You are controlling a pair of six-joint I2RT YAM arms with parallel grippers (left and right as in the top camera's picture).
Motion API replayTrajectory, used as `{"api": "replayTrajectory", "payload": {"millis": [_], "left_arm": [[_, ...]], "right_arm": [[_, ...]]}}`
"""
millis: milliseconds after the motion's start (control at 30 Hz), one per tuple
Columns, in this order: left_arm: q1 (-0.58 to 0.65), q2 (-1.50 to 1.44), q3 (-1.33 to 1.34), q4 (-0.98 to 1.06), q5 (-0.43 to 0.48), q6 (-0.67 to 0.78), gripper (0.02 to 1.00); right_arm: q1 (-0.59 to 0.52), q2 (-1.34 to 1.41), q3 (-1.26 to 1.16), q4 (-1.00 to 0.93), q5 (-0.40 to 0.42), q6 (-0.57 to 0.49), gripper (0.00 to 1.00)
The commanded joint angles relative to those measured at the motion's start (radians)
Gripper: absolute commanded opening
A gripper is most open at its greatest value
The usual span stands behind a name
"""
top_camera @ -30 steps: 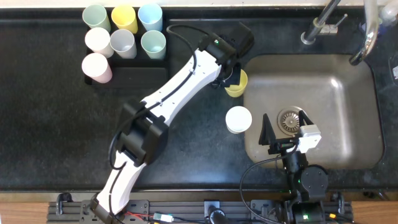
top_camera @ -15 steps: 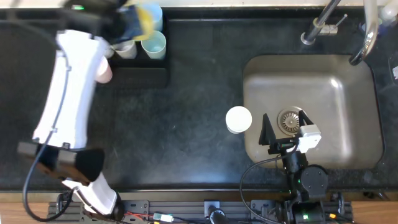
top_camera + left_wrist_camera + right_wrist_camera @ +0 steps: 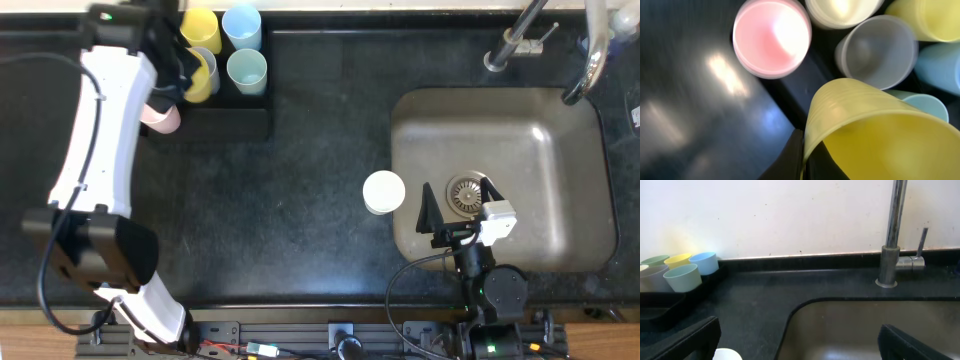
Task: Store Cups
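1. Right now my left gripper (image 3: 188,62) is clenched on a ribbed yellow plastic cup (image 3: 880,135), with one dark finger (image 3: 792,156) pressed against its outer wall near the rim. Pinched by the wall like this, the cup hangs tilted under my wrist.
2. I hold it over the cluster of stored cups on the black rectangular tray (image 3: 235,122) at the back left of the dark counter. The tray is where the cups are being collected.
3. Just beneath me stand a pink plastic cup (image 3: 772,37) at the cluster's edge, a translucent grey cup (image 3: 877,50), a second yellow cup (image 3: 930,17), a pale blue cup (image 3: 942,65) and a mint-green cup (image 3: 922,102), all mouth-up.
4. I judge that I am lining up a drop. I cannot tell whether the cup should nest into one of these or take a bare spot.
5. One round white cup (image 3: 384,191) sits on the counter just beside the steel sink (image 3: 560,120), well apart from the tray and not yet stored.
6. My right gripper (image 3: 458,200) rests spread wide over the sink near that white cup, probably so it can fetch it.
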Motion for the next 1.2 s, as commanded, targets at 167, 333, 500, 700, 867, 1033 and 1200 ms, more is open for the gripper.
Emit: {"api": "replayTrajectory", "payload": {"millis": [167,333,500,700,867,1033,1200], "left_arm": [[-0.026,0.014,-0.145,0.049,-0.034,-0.472,0.036],[-0.016,0.015,-0.168,0.062,-0.046,-0.472,0.036],[-0.006,0.040,-0.170,0.077,-0.048,-0.473,0.036],[0.005,0.092,-0.170,0.085,-0.036,-0.473,0.036],[0.008,0.119,-0.170,0.093,-0.029,-0.472,0.036],[0.008,0.141,-0.170,0.097,-0.024,-0.472,0.040],[0.008,0.162,-0.170,0.107,-0.022,-0.472,0.066]], "right_arm": [[-0.005,-0.010,-0.013,0.005,0.007,-0.003,0.996],[-0.005,-0.010,-0.013,0.005,0.008,-0.003,0.998],[-0.005,-0.010,-0.013,0.005,0.008,-0.003,0.998],[-0.005,-0.010,-0.013,0.005,0.008,-0.003,0.996],[-0.005,-0.010,-0.013,0.005,0.008,-0.003,0.996],[-0.005,-0.010,-0.013,0.005,0.007,-0.003,0.996],[-0.005,-0.010,-0.013,0.005,0.008,-0.003,0.998]]}}
